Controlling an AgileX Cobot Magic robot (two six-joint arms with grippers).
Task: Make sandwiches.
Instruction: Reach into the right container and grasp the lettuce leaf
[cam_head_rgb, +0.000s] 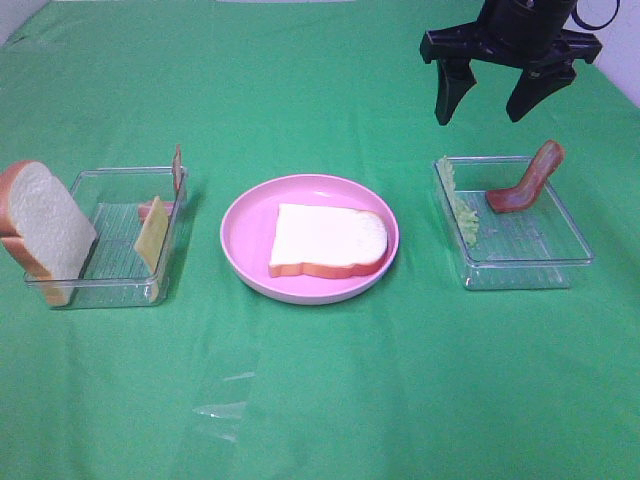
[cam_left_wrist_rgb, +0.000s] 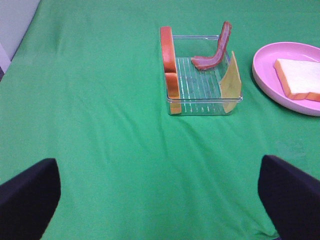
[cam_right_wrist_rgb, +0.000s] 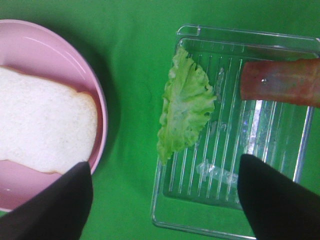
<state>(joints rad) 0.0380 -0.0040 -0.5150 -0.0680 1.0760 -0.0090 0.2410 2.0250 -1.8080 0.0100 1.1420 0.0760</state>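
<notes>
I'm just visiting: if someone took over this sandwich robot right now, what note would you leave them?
Left gripper: open, empty, over bare cloth.
Right gripper: open, empty, raised above right tray.
On pink plate: one bread slice, lying flat.
In left tray: second bread slice, cheese, bacon strip.
In right tray: lettuce, another bacon strip.
Done: bottom bread is on the plate.
Left: lettuce, bacon, cheese, then the top slice.

The right gripper (cam_head_rgb: 482, 114) is matte black: a wide crossbar (cam_head_rgb: 510, 45) carrying two wedge-shaped fingers (cam_head_rgb: 447, 95) with blunt tips. A thin black cable (cam_head_rgb: 600, 26) loops at two o'clock of it. The left gripper (cam_left_wrist_rgb: 160, 200) has black, rounded tips.
</notes>
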